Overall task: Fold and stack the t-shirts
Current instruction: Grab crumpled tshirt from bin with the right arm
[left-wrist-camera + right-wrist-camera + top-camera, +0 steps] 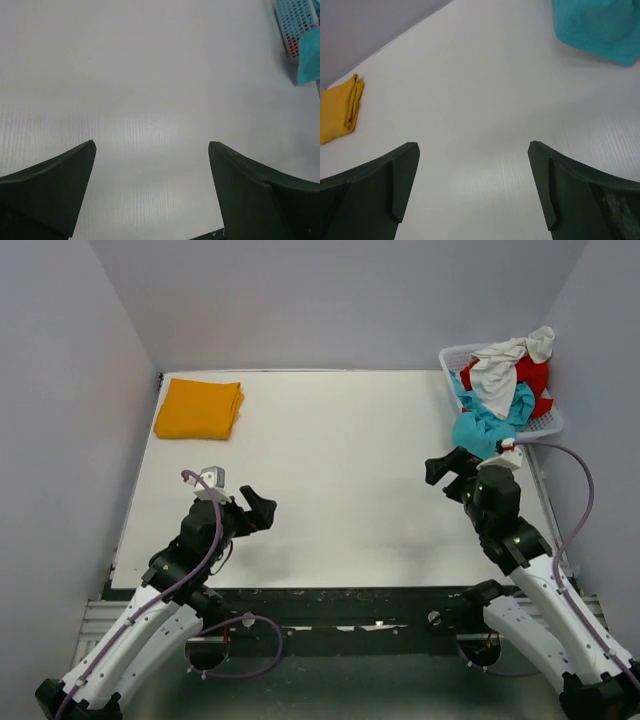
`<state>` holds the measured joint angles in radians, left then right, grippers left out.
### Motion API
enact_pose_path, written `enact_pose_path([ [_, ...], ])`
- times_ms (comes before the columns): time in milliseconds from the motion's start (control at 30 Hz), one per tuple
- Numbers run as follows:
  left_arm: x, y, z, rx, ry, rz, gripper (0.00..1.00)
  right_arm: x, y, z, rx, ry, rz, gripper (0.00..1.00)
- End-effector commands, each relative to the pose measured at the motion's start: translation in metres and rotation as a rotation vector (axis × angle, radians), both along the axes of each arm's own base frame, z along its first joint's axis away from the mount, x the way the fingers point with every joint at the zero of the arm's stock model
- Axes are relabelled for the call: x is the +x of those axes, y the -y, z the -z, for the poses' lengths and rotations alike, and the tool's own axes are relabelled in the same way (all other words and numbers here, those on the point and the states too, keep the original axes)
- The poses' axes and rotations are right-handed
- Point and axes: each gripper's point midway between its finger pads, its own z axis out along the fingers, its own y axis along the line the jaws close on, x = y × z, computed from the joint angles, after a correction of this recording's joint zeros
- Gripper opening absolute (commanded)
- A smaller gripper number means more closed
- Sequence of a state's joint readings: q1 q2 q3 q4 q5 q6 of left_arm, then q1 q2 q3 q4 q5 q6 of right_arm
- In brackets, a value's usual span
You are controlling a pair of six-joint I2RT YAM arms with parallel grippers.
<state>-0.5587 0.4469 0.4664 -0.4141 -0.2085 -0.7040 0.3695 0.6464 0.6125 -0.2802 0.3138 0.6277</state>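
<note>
A folded orange-yellow t-shirt [199,408] lies at the table's far left corner; it also shows at the left edge of the right wrist view [339,109]. A white t-shirt [505,368], a red one [532,375] and a teal one [486,423] are heaped in the white lattice basket [453,361] at the far right, the teal one hanging over its near side [597,25]. My left gripper [258,510] is open and empty above the near left of the table. My right gripper [447,469] is open and empty, just near-left of the teal shirt.
The white table [340,470] is walled by grey panels at the back and both sides. The basket's corner with the teal cloth shows at the top right of the left wrist view [300,35]. Purple cables loop off both arms.
</note>
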Motion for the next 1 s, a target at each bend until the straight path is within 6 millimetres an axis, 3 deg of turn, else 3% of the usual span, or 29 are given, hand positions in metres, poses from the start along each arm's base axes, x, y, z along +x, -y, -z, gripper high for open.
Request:
enact_pose_path([
  [0, 0.003, 0.007, -0.009, -0.026, 0.039, 0.026, 0.99, 0.029, 0.014, -0.03, -0.007, 0.059, 0.131, 1.0],
  [167, 0.004, 0.006, -0.002, -0.009, 0.009, 0.018, 0.98, 0.081, 0.01, -0.055, -0.145, 0.031, 0.166, 1.0],
  [267, 0.004, 0.005, 0.002, 0.005, -0.001, 0.015, 0.99, 0.124, 0.014, -0.054, -0.229, -0.034, 0.214, 1.0],
  [367, 0.005, 0.005, 0.004, 0.011, -0.006, 0.012, 0.99, 0.173, 0.036, -0.049, -0.23, -0.1, 0.267, 1.0],
  [467, 0.005, 0.007, 0.004, 0.003, -0.005, 0.023, 0.98, 0.217, 0.075, -0.041, -0.228, -0.135, 0.355, 1.0],
  [600, 0.005, 0.006, 0.012, 0.015, -0.015, 0.019, 0.99, 0.272, 0.126, -0.019, -0.203, -0.168, 0.479, 1.0],
  [667, 0.006, 0.005, 0.015, 0.014, -0.023, 0.008, 0.99, 0.298, 0.138, -0.007, -0.188, -0.169, 0.517, 1.0],
  [700, 0.006, 0.005, 0.016, 0.01, -0.026, 0.005, 0.99, 0.307, 0.156, 0.0, -0.182, -0.174, 0.563, 1.0],
  [833, 0.008, 0.007, 0.016, -0.011, -0.006, 0.007, 0.98, 0.35, 0.178, 0.033, -0.148, -0.153, 0.666, 1.0],
  [967, 0.01, 0.003, 0.012, -0.012, 0.01, -0.015, 0.99, 0.375, 0.205, 0.061, -0.119, -0.122, 0.76, 0.99],
])
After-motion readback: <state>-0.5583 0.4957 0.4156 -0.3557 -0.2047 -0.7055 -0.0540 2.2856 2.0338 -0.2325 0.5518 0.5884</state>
